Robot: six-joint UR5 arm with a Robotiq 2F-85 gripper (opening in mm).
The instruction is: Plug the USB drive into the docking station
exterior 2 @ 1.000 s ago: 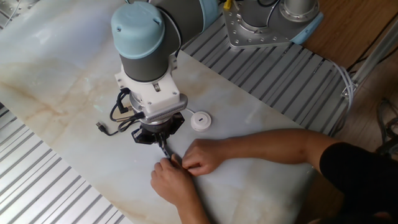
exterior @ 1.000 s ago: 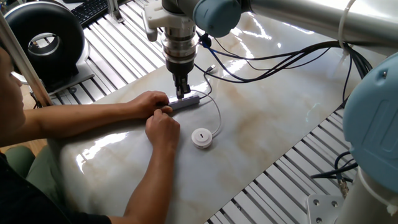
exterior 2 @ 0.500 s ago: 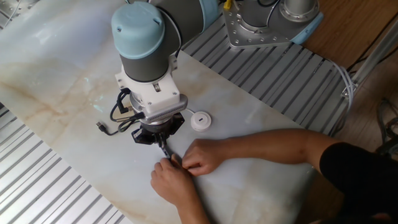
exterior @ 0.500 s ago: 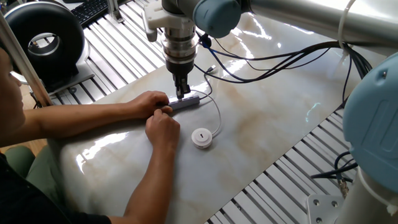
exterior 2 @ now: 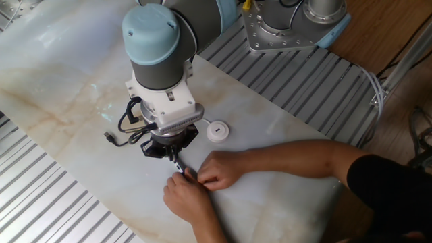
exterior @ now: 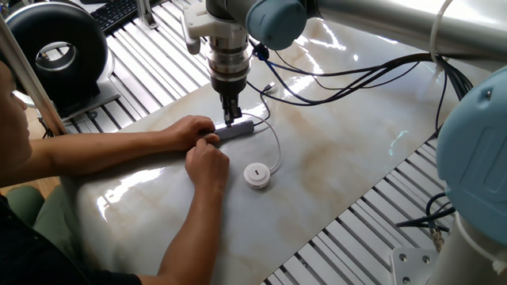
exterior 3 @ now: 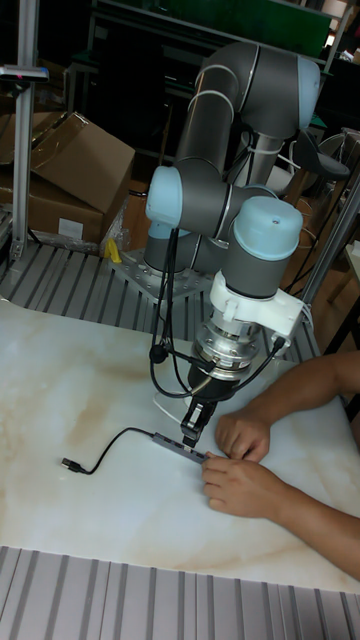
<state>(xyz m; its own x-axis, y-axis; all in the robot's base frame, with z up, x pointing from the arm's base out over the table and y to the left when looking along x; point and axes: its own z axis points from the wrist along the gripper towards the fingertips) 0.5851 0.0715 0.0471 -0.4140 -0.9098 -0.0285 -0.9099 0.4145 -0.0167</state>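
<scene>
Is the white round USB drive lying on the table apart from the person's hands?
Yes, the USB drive lies on the table, clear of both hands.

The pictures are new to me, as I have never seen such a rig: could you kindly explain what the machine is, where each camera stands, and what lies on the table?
The machine is a single jointed robot arm ending in a two-finger gripper. Two cameras look down at the marble-patterned table from different sides; the tall picture faces the arm across the table. On the table lies the docking station, a slim grey bar with a black cable trailing off. Near it sits the USB drive, a small white round puck whose thin white cable curves up toward the bar. A person's two hands steady one end of the bar. The gripper's fingers stand close together right above the bar, apparently pinching something small, but the pictures do not show what.
</scene>
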